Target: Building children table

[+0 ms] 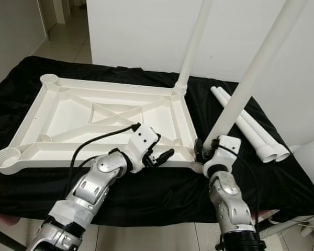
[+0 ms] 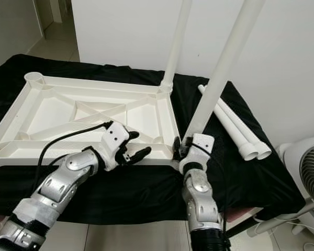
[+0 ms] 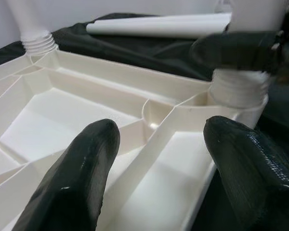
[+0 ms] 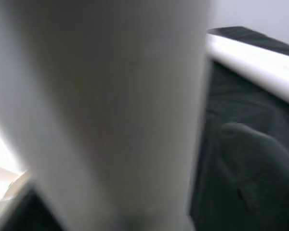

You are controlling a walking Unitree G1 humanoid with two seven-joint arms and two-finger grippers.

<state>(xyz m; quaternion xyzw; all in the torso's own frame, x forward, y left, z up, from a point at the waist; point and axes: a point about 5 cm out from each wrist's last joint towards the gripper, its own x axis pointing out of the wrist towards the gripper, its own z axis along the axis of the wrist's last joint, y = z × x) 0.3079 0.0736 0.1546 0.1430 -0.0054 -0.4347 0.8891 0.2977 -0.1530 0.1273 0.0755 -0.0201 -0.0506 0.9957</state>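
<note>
My right gripper (image 1: 205,152) stands open around the lower end of a long white plastic table leg (image 1: 251,78), its threaded foot sitting at the near-right corner socket (image 3: 238,91) of the upturned white plastic tabletop (image 1: 102,117). That leg stands upright in its socket; I judge the coming move turns on drawing the open gripper clear of it. A second white leg (image 1: 193,47) stands upright in the far-right corner socket. My left gripper (image 1: 158,156) hovers over the near rim of the tabletop, just left of the working corner, black fingers (image 3: 72,178) spread and holding nothing; it is the nearer arm to steady the frame. Two spare white legs (image 1: 248,128) lie side by side on the black cloth-covered table (image 1: 146,191), to the right of the tabletop and apart from it. The two left corner sockets (image 1: 8,157) are open. A white fan (image 2: 309,172) stands off the table's right end, near enough to crowd a wide right-arm swing.
</note>
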